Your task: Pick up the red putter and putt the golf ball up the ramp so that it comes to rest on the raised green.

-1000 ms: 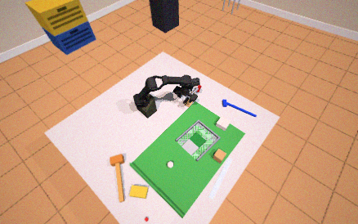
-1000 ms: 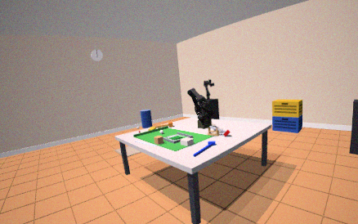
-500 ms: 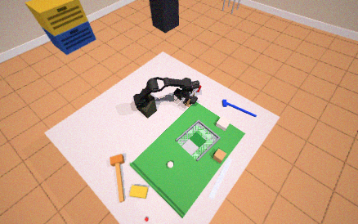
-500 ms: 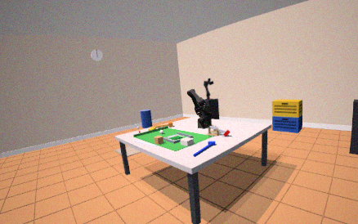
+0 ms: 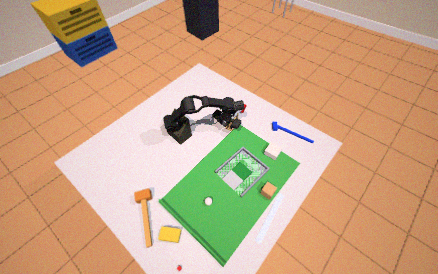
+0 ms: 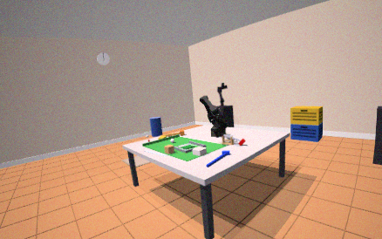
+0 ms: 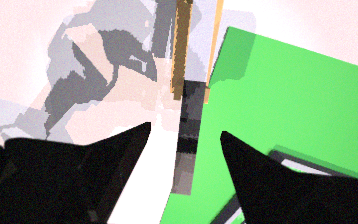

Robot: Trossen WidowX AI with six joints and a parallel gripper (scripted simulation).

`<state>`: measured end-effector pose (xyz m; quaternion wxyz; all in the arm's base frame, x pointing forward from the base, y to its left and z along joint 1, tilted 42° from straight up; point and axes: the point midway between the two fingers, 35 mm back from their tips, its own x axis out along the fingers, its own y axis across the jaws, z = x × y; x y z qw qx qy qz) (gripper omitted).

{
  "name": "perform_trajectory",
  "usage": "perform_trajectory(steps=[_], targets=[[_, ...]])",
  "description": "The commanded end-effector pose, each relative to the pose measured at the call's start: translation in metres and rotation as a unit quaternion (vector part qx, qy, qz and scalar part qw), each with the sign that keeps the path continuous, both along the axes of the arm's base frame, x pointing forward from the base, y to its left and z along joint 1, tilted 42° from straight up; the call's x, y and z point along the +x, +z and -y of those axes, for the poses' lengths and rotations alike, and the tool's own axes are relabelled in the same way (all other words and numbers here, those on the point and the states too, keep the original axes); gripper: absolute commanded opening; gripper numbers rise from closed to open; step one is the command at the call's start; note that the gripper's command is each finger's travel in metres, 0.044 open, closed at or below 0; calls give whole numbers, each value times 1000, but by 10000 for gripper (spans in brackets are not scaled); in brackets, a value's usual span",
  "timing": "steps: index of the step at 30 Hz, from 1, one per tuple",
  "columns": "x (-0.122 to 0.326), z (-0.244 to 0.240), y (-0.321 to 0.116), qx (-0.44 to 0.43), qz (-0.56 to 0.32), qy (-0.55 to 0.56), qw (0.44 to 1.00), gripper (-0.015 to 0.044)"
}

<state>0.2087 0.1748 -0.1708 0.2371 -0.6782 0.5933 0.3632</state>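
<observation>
My gripper (image 7: pixel 185 130) (image 5: pixel 233 124) is open, and it points down over the mat's back corner. In the wrist view the putter's dark grip (image 7: pixel 191 117) shows between the fingertips, with a gap on each side; whether it is level with them I cannot tell. The putter's red head (image 5: pixel 243 108) (image 6: pixel 242 142) sticks out beyond the gripper. A wooden stand (image 7: pixel 181 47) (image 6: pixel 228 139) is beside the putter. The white golf ball (image 5: pixel 208 201) (image 6: pixel 173 140) sits on the green mat (image 5: pixel 190 192) (image 6: pixel 157 146). The grey ramp (image 5: pixel 231 180) leads to the dark green raised patch (image 5: pixel 242 171) inside a grey frame.
A white block (image 5: pixel 272 151) (image 6: pixel 199 151) and an orange-brown block (image 5: pixel 268 190) (image 6: pixel 169 149) stand on the mat. A blue club (image 5: pixel 295 134) (image 6: pixel 218 159) lies behind it. An orange mallet (image 5: pixel 145 220), yellow block (image 5: pixel 170 234) and small red ball (image 5: pixel 179 268) lie near the front.
</observation>
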Motion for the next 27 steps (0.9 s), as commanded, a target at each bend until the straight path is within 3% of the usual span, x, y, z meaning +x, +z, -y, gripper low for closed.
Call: perform_trajectory(steps=[1,9,16,27], targets=[[0,0,0,0,0,0,1000,256],[0,0,0,0,0,0,1000,46],[0,-1,1,0,0,0,1000,0],[0,-43,46,2,-1,0,1000,0]])
